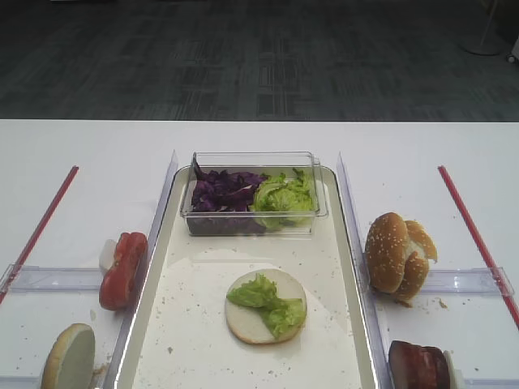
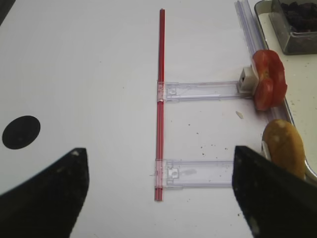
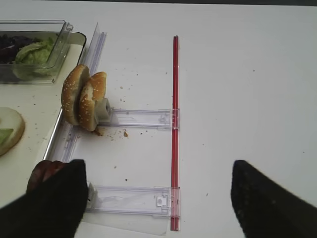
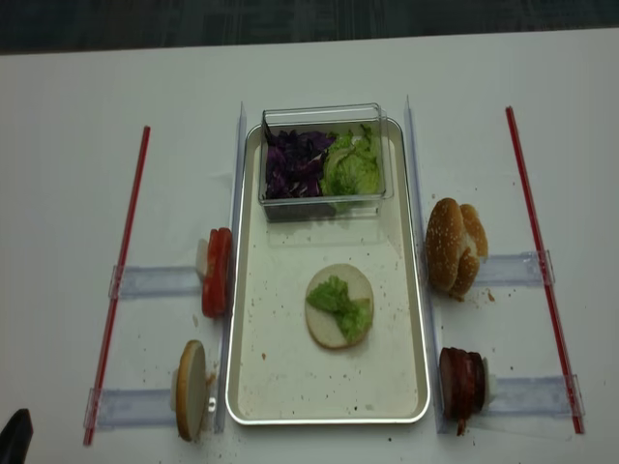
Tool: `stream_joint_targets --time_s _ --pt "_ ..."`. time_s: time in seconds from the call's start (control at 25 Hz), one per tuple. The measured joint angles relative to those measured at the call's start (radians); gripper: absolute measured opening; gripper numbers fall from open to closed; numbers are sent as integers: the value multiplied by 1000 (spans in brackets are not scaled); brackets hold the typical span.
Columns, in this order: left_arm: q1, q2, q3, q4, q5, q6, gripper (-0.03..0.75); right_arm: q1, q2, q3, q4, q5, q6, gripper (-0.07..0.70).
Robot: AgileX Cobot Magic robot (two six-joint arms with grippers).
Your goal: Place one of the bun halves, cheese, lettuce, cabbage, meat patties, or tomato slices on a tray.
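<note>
Surface: a white table (image 4: 77, 116), lightly dusted with crumbs around the food.
Room: dark grey patterned floor (image 1: 243, 57) lies beyond the table's far edge in the high view.
Tray: the tray (image 4: 247, 290) sits at the table's middle, long side running away from the robot, its cream floor speckled with crumbs.
On the tray: one bun half (image 4: 338, 305) lies cut face up near the middle, with a lettuce leaf (image 4: 340, 300) resting on it.
Tub: a clear plastic tub (image 4: 319, 114) stands at the tray's far end, holding purple cabbage (image 4: 295, 164) on the left and more lettuce (image 4: 350, 169) on the right.
Left of tray: tomato slices (image 4: 217, 273) stand on edge against a clear holder (image 4: 155, 281); a second bun half (image 4: 190, 390) stands on edge nearer the robot.
Right of tray: sesame bun halves (image 4: 453, 246) stand on edge together; meat patties (image 4: 461, 383) stand on edge nearer the robot.
Edges: a red strip (image 4: 121, 280) marks the left side and another red strip (image 4: 542, 261) the right, each joined to the clear holders.
Open room: bare white tabletop spreads outside both red strips and beyond the tub.
Right gripper (image 3: 156, 203): dark fingers spread wide above the table by the patties, pinching nothing.
Left gripper (image 2: 161, 198): dark fingers spread wide above the table left of the tray, pinching nothing.
</note>
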Motion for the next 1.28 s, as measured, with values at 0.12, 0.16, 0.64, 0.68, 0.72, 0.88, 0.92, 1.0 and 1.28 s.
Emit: stream_joint_targets --time_s 0.12,0.16,0.64,0.68,0.72,0.88,0.92,1.0,1.28 --pt "0 0 0 0 0 0 545 0 0 0 -7 0 15 619" --pt "0 0 0 0 0 0 545 0 0 0 -9 0 15 621" --pt "0 0 0 0 0 0 545 0 0 0 -9 0 28 625" --pt "0 0 0 0 0 0 545 0 0 0 -9 0 28 625" --pt "0 0 0 0 0 0 545 0 0 0 -9 0 28 625" --pt "0 0 0 0 0 0 545 0 0 0 -9 0 29 625" --pt "0 0 0 0 0 0 545 0 0 0 -9 0 29 625" --pt "0 0 0 0 0 0 545 0 0 0 -9 0 29 625" --pt "0 0 0 0 0 0 545 0 0 0 -9 0 29 624"
